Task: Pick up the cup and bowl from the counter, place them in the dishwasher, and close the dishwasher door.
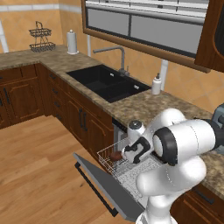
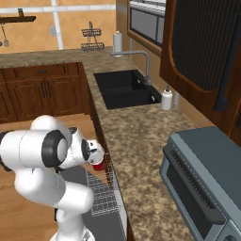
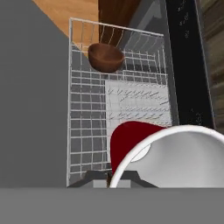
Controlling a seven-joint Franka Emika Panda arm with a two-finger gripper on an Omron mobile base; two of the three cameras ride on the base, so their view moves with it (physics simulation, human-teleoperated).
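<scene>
The red cup [image 3: 130,139] with a white rim and inside hangs close under the hand, over the near part of the white wire rack [image 3: 87,118] of the open dishwasher. My gripper [image 3: 108,178] is shut on the cup's rim. In the right base view the cup [image 2: 98,165] shows as a red patch under the hand. The dark brown bowl [image 3: 106,57] lies in the rack's far corner; the left base view has the bowl [image 1: 116,155] just left of my gripper [image 1: 126,153]. The grey dishwasher door [image 1: 100,180] lies dropped open. The granite counter [image 1: 144,105] runs above.
A black sink [image 1: 107,82] with a faucet is set in the counter, and a white soap dispenser [image 1: 156,84] stands beside it. A grey toaster oven [image 2: 207,181] sits at the counter's right end. A paper towel roll [image 1: 72,42] and wire basket [image 1: 42,39] stand far back.
</scene>
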